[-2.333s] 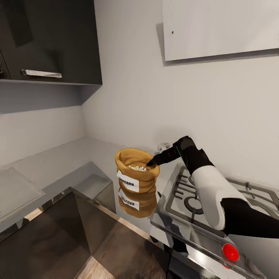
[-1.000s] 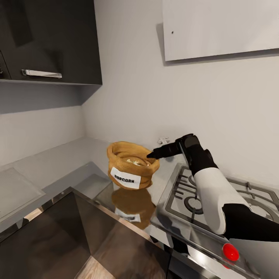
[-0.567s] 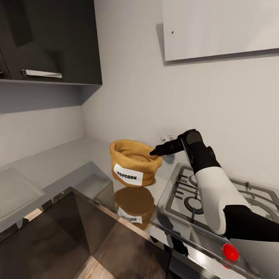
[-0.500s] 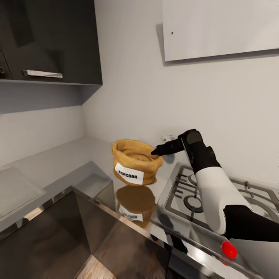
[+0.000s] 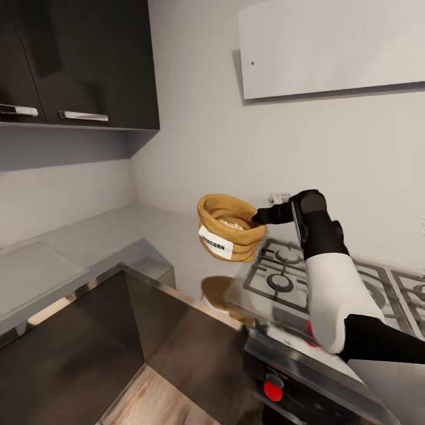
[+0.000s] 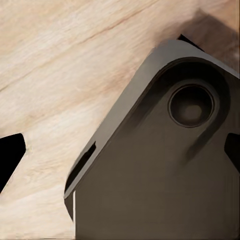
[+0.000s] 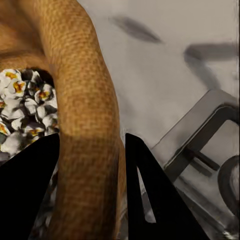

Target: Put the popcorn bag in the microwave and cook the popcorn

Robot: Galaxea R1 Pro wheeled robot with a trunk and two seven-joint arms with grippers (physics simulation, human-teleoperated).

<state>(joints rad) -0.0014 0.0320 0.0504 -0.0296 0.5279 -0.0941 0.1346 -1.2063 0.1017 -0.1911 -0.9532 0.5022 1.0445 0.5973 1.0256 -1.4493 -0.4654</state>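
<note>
Right gripper (image 5: 258,217) pinching the rolled rim of the popcorn bag (image 5: 229,236), held above the worktop (image 5: 112,236) beside the stove (image 5: 330,283); left fingers: cannot tell.

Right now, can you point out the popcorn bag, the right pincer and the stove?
popcorn bag (image 5: 219,243), head view, on its white label.
right pincer (image 5: 258,218), head view, fingertips at the bag's rim.
stove (image 5: 273,282), head view, left burner grate.
</note>
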